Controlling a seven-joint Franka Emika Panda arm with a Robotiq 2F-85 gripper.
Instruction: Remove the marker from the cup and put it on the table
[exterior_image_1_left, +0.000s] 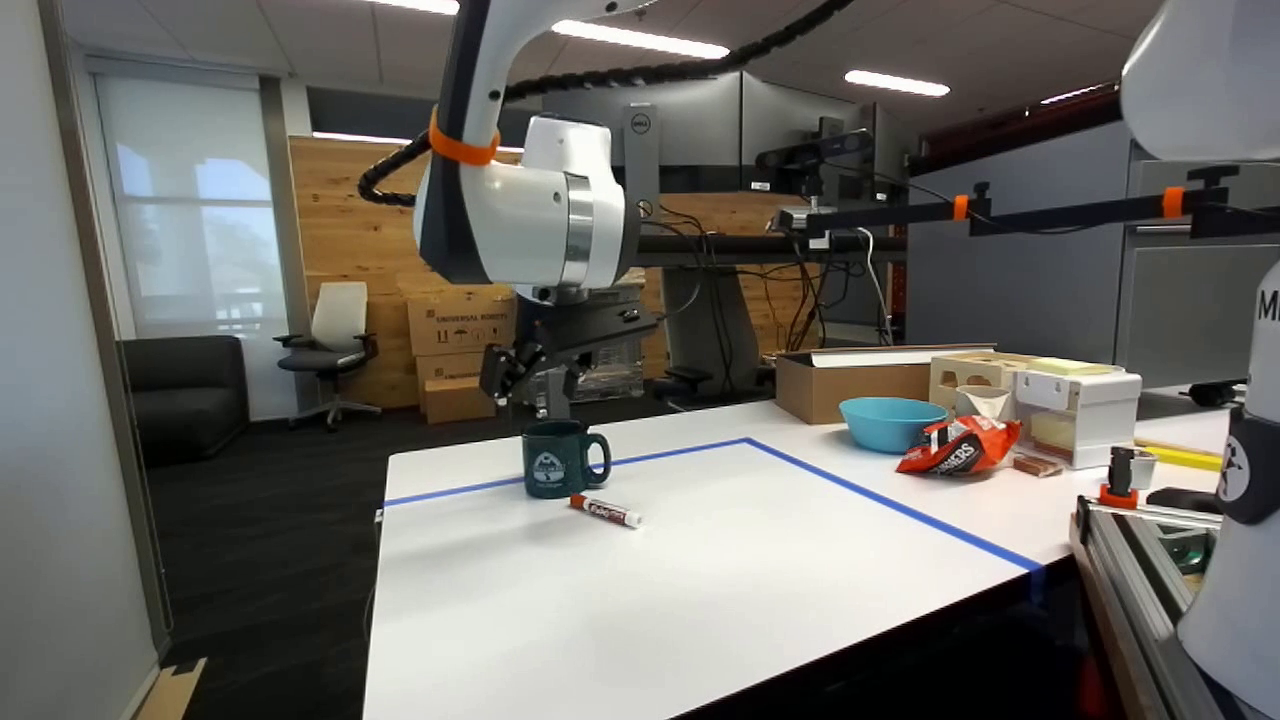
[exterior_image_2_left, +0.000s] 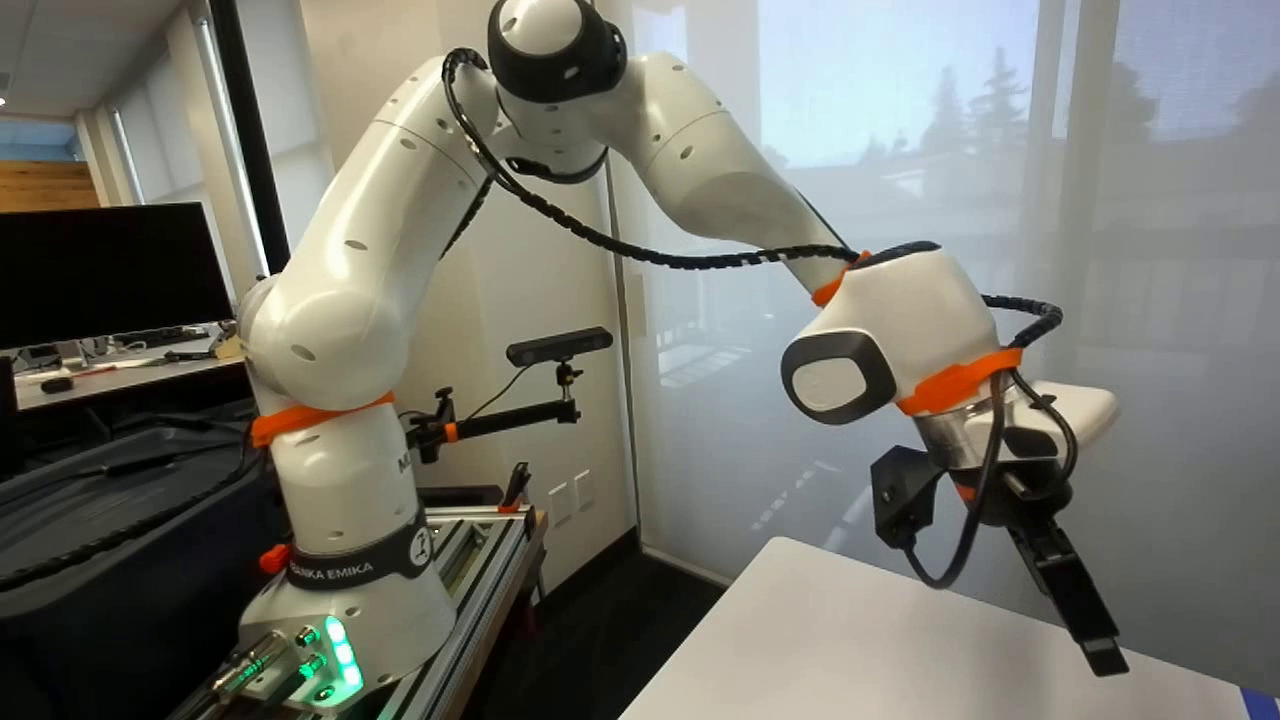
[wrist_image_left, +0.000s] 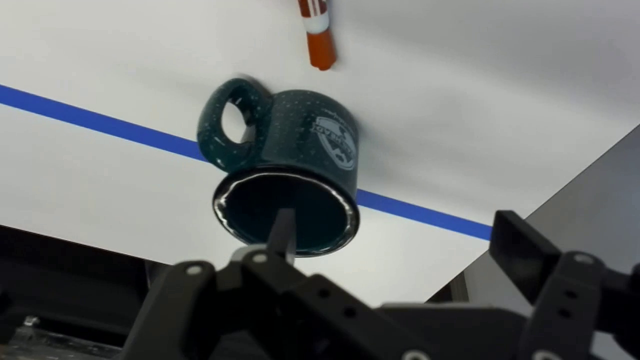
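Observation:
The marker lies on the table, beside the cup and apart from it. It is white-bodied with a reddish-brown cap and shows in an exterior view (exterior_image_1_left: 606, 511) and, cut by the top edge, in the wrist view (wrist_image_left: 319, 37). The dark teal cup (exterior_image_1_left: 556, 462) stands upright on the blue line; in the wrist view its handle and mouth show (wrist_image_left: 305, 135). The white table (exterior_image_1_left: 700, 600) bears both. My gripper (exterior_image_1_left: 528, 396) is open and empty above the cup. In the wrist view, one finger of the gripper (wrist_image_left: 395, 217) overlaps the cup's mouth; I cannot tell whether it is inside.
A blue bowl (exterior_image_1_left: 890, 424), a red snack bag (exterior_image_1_left: 962, 446), a cardboard box (exterior_image_1_left: 850, 385) and a white container (exterior_image_1_left: 1078, 410) stand at the table's far right. Blue tape (exterior_image_1_left: 880, 500) marks an area on the table. A table edge shows near the gripper (wrist_image_left: 550, 200).

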